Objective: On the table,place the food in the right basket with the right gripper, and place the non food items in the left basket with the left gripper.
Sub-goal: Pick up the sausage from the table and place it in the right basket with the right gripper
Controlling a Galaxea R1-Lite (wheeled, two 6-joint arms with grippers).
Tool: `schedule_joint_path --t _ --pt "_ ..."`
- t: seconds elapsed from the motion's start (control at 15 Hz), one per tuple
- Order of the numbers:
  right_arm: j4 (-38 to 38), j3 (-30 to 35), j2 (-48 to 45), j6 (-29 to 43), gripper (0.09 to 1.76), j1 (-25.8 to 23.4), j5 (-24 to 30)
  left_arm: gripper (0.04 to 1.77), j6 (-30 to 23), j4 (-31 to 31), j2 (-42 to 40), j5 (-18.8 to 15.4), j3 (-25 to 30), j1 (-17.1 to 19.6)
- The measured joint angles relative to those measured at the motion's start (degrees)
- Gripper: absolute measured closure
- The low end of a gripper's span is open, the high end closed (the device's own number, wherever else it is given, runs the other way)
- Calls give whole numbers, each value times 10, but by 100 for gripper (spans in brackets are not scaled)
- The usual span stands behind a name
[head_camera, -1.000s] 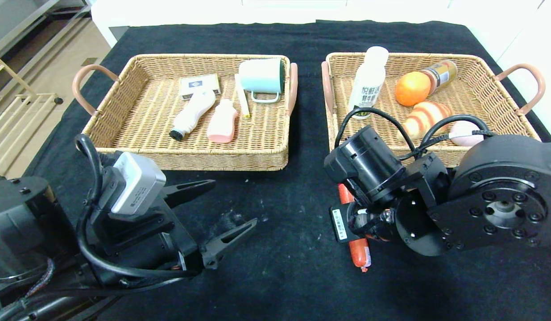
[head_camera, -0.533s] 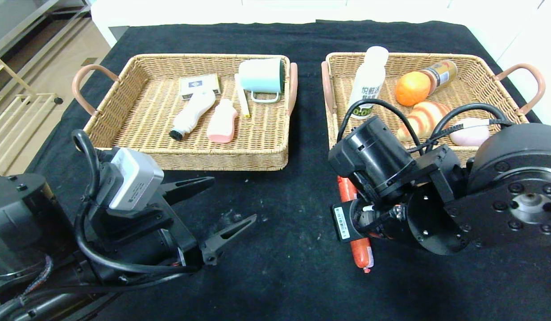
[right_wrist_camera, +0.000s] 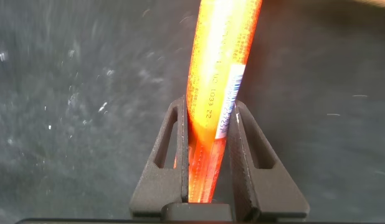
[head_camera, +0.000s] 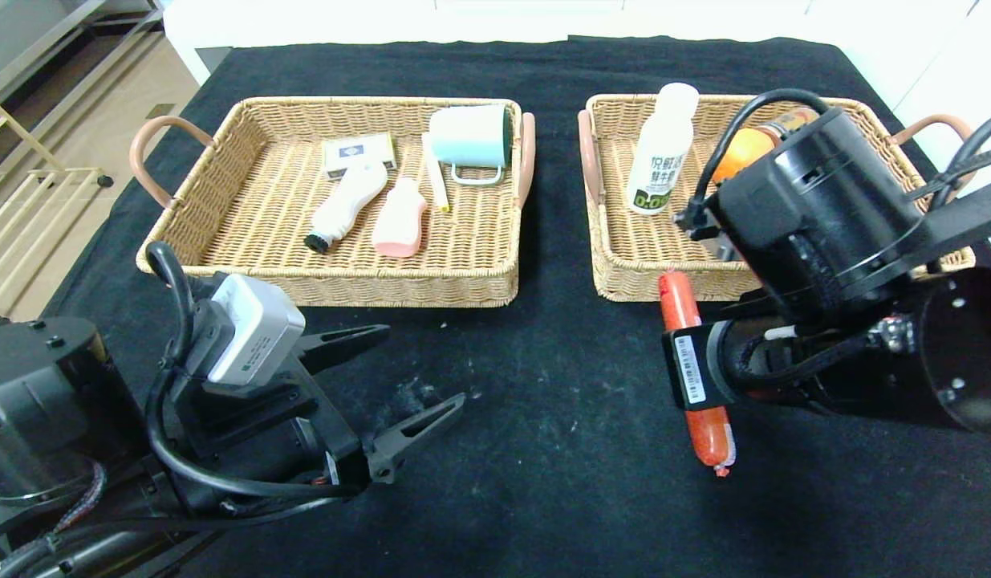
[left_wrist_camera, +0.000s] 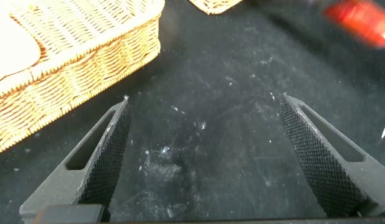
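From the head view we see our right hand [head_camera: 708, 377] closed on a long red sausage [head_camera: 692, 369], gripped near its middle so that both ends stick out; it hangs above the black table [head_camera: 543, 449], just in front of the right basket [head_camera: 623, 265]; we think it is held up so that it can clear the basket's front wall; the sausage is food, so that basket is its home; a white bottle [head_camera: 664, 148] and an orange [head_camera: 740, 148] already lie in there; our left hand [head_camera: 383, 385] rests low over the table, open and holding nothing; the left basket [head_camera: 343, 281] has a mug [head_camera: 471, 136], a small box [head_camera: 359, 152] and a pink bottle [head_camera: 400, 218] in it, so its work looks done.

From the left wrist view we see two fingers [left_wrist_camera: 105, 155] spread wide with only bare table between them; the left basket's wall is near.

From the right wrist view we see the fingers [right_wrist_camera: 171, 155] pinch the sausage from both sides; the label faces us; the table below is well apart from it.
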Motion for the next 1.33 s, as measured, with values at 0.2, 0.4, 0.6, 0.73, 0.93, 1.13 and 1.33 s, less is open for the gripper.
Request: schedule_joint_path --t 0.2,0.4,0.6,0.73,0.93,1.13,1.33 --pt "14 -33 -15 -6 138 -29 -16 9 0 -1 1 0 -1 0" --pt "12 -72 -18 -23 138 -84 -16 9 -2 -2 1 -2 -2 0" --pt "8 -97 -14 -45 138 -141 -16 9 -2 -2 1 -2 -2 0" --pt "-3 -116 -6 -49 138 -170 -16 9 -1 -1 3 -3 -1 0" --pt "-35 -156 14 -57 138 -194 -16 9 -1 -2 7 -3 1 0" --pt "-93 -197 40 -66 138 -199 -15 9 -1 -2 10 -3 1 0" --pt "-141 -223 71 -87 138 -207 -15 9 -1 -4 11 -2 2 0"
